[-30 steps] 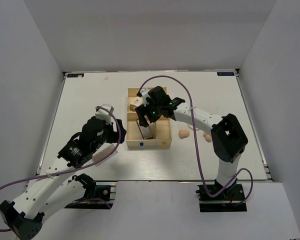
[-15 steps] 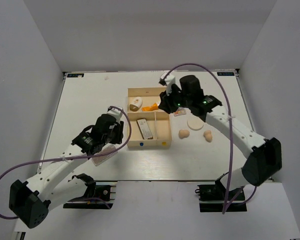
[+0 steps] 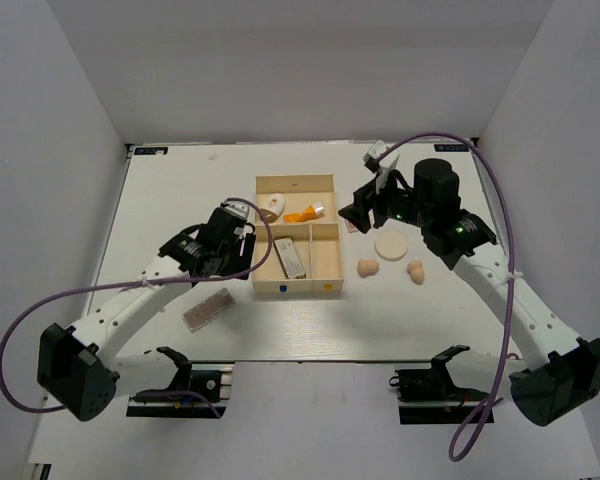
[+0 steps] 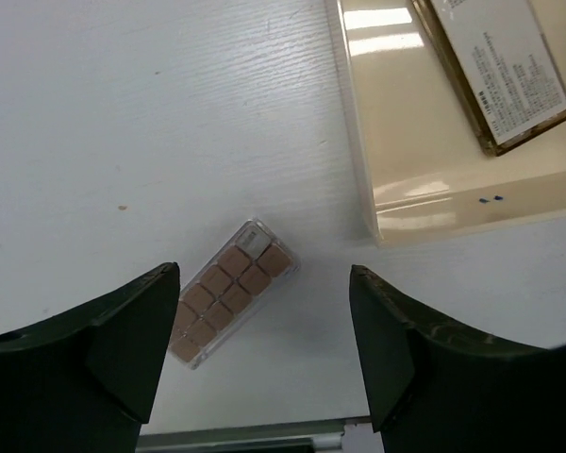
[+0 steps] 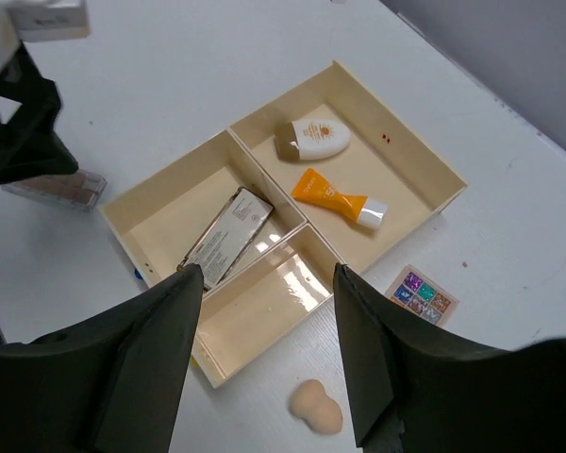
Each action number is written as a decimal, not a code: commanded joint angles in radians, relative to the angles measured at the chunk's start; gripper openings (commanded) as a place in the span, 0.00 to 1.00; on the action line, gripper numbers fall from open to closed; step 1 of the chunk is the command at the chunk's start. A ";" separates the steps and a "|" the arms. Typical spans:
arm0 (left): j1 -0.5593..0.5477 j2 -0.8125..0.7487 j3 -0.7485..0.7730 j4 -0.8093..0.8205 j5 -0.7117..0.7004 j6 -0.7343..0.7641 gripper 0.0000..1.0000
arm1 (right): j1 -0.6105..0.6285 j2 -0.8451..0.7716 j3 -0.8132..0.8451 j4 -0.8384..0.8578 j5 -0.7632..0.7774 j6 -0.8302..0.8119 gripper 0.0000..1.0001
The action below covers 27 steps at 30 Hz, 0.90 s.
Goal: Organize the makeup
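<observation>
Two claws: left claw (image 4: 262, 283) and right claw (image 5: 269, 274) both stand spread, and I see nothing pinched in either.
Left claw: hangs over the table by the tray's front left corner, with the brown palette on the table below the gap.
Right claw: hangs off the tray's back right corner, looking down across the compartments.
Tray (image 3: 305, 290): cream plastic, with one wide compartment at the back and two at the front.
Orange tube (image 5: 335, 200): lies in the back compartment, white cap on, beside the cream bottle.
Cream bottle (image 5: 313, 140): oval with a brown cap. It has an orange mark on its face that I cannot read.
Dark case (image 4: 495, 71): flat in the front left compartment. Its white label of fine print faces up, too small for me to read.
Brown palette (image 4: 231, 293): on the table left of the tray, apart from it and lying askew, with two rows of brown squares.
Colour palette (image 5: 418, 294): on the table just beside the tray's right wall, glittery squares facing up.
Round pad (image 3: 390, 245): cream, on the table right of the tray.
Peach sponges (image 3: 368, 267): two, on the table in front of the pad, apart from each other.
Table (image 3: 180, 200): white, with stickers at the back corners whose writing I cannot make out.
</observation>
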 commanded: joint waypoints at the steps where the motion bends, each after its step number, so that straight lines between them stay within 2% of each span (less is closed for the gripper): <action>1: 0.003 0.089 0.100 -0.162 -0.038 -0.008 0.84 | -0.020 -0.059 -0.006 0.061 -0.063 0.023 0.64; 5: 0.003 0.158 0.192 -0.228 0.051 0.018 0.94 | -0.036 -0.116 -0.024 0.061 -0.081 0.031 0.64; 8: 0.003 0.206 0.243 -0.285 0.091 0.005 0.96 | -0.050 -0.167 -0.051 0.066 -0.081 0.031 0.65; 14: 0.003 0.300 0.263 -0.426 0.071 -0.162 0.98 | -0.060 -0.256 -0.096 0.075 -0.086 0.034 0.65; 17: 0.003 0.258 0.212 -0.415 0.126 -0.248 0.98 | -0.062 -0.288 -0.113 0.083 -0.090 0.038 0.65; 23: 0.003 0.111 0.165 -0.388 0.109 -0.484 0.98 | -0.067 -0.310 -0.122 0.081 -0.092 0.045 0.66; 27: 0.003 0.047 0.090 -0.331 0.065 -0.583 0.98 | -0.070 -0.320 -0.128 0.083 -0.090 0.052 0.66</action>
